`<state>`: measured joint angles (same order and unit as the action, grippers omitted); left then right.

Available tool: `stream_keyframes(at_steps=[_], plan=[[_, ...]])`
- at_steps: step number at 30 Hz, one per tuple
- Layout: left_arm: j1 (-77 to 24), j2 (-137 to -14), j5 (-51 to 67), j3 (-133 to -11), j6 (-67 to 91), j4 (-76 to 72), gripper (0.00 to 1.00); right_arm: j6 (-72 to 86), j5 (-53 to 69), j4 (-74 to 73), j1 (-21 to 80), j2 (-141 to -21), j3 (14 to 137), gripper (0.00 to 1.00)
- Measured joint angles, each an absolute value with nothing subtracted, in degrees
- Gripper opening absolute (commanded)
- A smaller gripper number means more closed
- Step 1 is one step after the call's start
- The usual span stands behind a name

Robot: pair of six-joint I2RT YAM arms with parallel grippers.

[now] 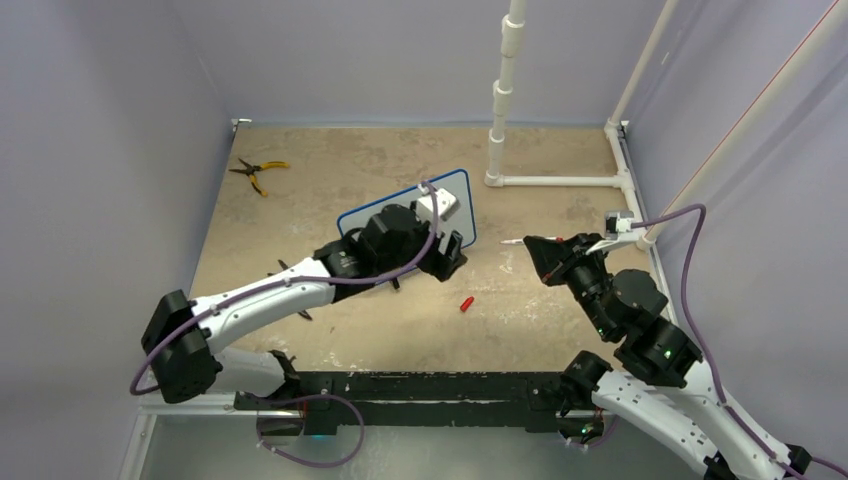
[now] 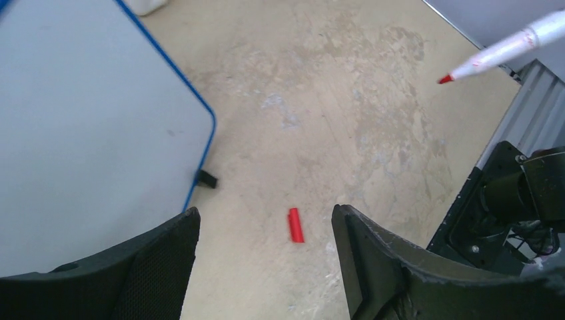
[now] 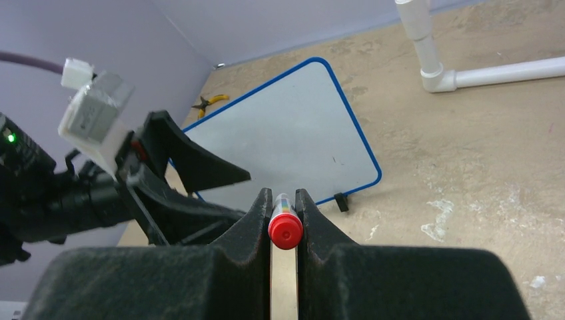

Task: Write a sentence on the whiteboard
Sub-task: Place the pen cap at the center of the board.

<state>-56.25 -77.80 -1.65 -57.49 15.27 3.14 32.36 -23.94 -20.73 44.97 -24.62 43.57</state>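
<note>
Right gripper point(image 3: 284, 200) is clamped tight on the marker point(image 3: 285, 227), whose bare red tip points left toward the middle of the top view. Left gripper point(image 2: 265, 213) has its jaws spread wide with nothing in them, right by the lower right corner of the whiteboard point(image 3: 286, 140). The board sits mid-frame on the table point(image 1: 560, 300), face plain white. A red cap point(image 2: 295, 225) lies just below and right of it. Pliers point(image 1: 258, 172) upper left, white pipe frame point(image 1: 560, 181) upper right.

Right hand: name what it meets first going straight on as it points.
Probably the left gripper, a short gap ahead of the marker's tip; its fingers sit in that line, in front of the whiteboard, and depth is unclear.
</note>
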Motion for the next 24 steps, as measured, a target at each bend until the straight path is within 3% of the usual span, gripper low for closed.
stream_keyframes(at_steps=[8,17,24], plan=[[-44.7,-70.4,2.6,-62.6,11.9,14.2,0.73,30.6,-20.9,-16.8,45.0,-26.5,43.6,0.00],[-28.4,-63.3,6.3,-67.0,10.0,19.7,0.75,28.0,-8.6,-6.2,45.0,-37.2,43.3,0.00],[-20.2,-57.6,7.4,-61.4,9.4,18.3,0.75,28.9,-2.6,6.9,45.2,-43.3,39.4,0.00]])
